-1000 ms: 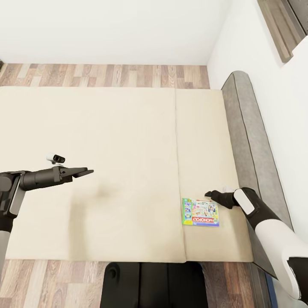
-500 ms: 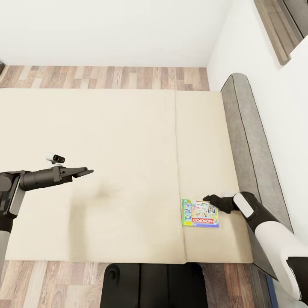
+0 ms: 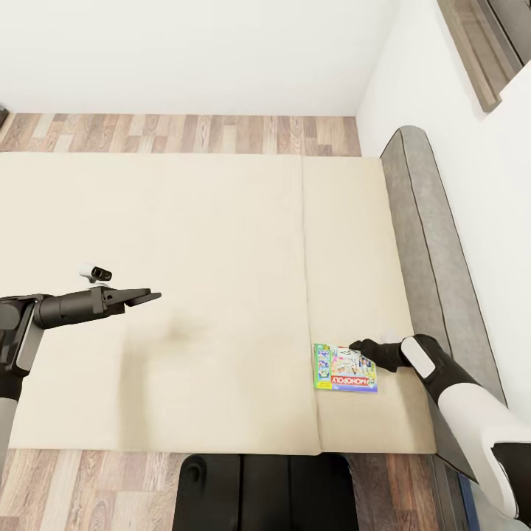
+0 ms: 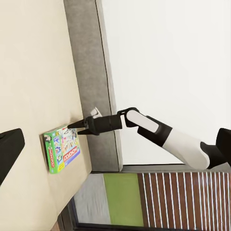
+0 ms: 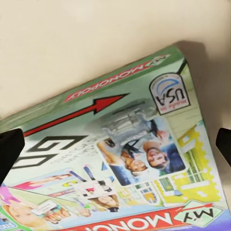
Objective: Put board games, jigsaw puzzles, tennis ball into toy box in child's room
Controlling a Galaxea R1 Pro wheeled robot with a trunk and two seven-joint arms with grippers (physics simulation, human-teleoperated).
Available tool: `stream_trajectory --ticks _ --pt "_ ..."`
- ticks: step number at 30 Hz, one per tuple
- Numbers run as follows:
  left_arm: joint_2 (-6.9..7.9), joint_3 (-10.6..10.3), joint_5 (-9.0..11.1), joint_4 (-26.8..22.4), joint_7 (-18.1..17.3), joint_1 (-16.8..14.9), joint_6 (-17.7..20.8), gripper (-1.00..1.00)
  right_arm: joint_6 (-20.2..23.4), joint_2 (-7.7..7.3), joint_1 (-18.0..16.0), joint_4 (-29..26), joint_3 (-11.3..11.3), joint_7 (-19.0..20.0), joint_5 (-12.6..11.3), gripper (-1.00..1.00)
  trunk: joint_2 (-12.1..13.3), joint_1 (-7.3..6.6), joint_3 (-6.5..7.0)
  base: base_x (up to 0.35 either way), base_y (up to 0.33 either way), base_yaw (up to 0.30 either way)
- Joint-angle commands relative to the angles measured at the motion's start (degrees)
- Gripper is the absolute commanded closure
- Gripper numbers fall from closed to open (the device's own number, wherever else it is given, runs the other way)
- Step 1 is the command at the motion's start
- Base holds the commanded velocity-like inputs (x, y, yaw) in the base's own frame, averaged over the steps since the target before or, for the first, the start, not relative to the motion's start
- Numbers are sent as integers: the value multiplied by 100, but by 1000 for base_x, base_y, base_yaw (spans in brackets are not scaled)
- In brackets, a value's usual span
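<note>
Beside headboard [image 3: 431, 243], right fingers [image 3: 359, 344] spread over Monopoly box [image 3: 345, 367]; left fingers [image 3: 144, 297] unclear.

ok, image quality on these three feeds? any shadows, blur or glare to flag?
Head view: even, flat light, no glare; a soft shadow on the bed beneath the left end effector. Left wrist view: sharp, with the white wall bright and featureless. Right wrist view: the board game is so close that its print looks soft, and a faint shadow edges the box on the mattress.

Left arm level, its gripper [image 3: 151, 297] open; right arm low, its gripper [image 3: 357, 344] fingers spread.
</note>
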Motion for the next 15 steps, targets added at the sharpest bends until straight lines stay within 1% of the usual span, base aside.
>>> stream_trajectory --ticks 1,15 --pt "2 -2 -3 -1 -23 -2 61 -100 7 -8 -2 -4 37 8 -3 -100 -9 3 -6 0 0 0" --pt "1 -3 -3 -2 -23 -2 61 -100 -8 -32 -18 -1 46 25 3 -100 -9 3 -6 0 0 0"
